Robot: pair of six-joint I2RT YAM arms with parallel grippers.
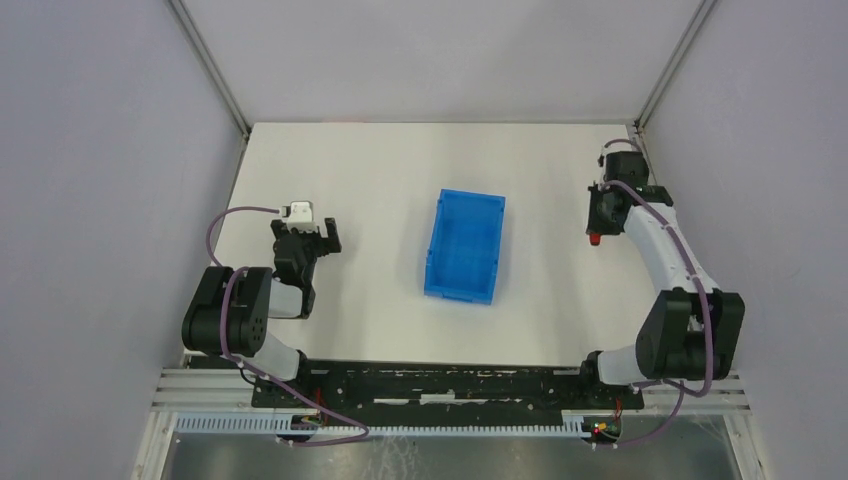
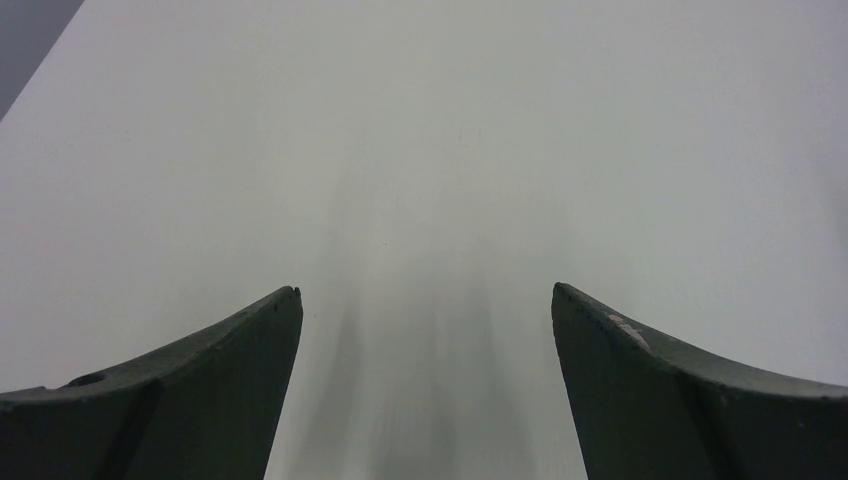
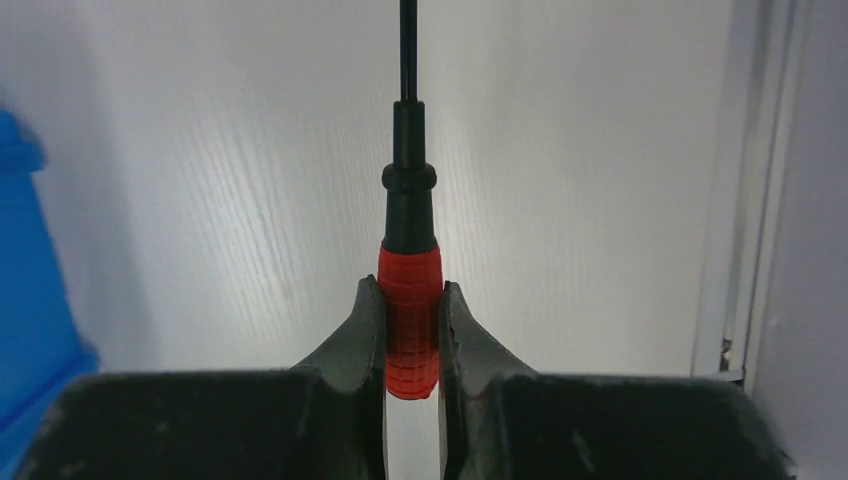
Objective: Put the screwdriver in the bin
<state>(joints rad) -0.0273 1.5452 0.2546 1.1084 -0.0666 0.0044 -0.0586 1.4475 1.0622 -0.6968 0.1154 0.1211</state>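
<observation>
We have the right end effector point(image 3: 410, 300) clamped on the screwdriver point(image 3: 409, 215); our left end effector point(image 2: 423, 290) stands apart. The carry to the empty bin point(image 1: 459, 290) is not yet done.

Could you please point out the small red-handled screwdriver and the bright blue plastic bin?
Small red-handled screwdriver point(image 3: 408, 270): right wrist view, on its red handle.
Bright blue rectangular plastic bin point(image 1: 465, 240): top external view, on its inner floor.
</observation>
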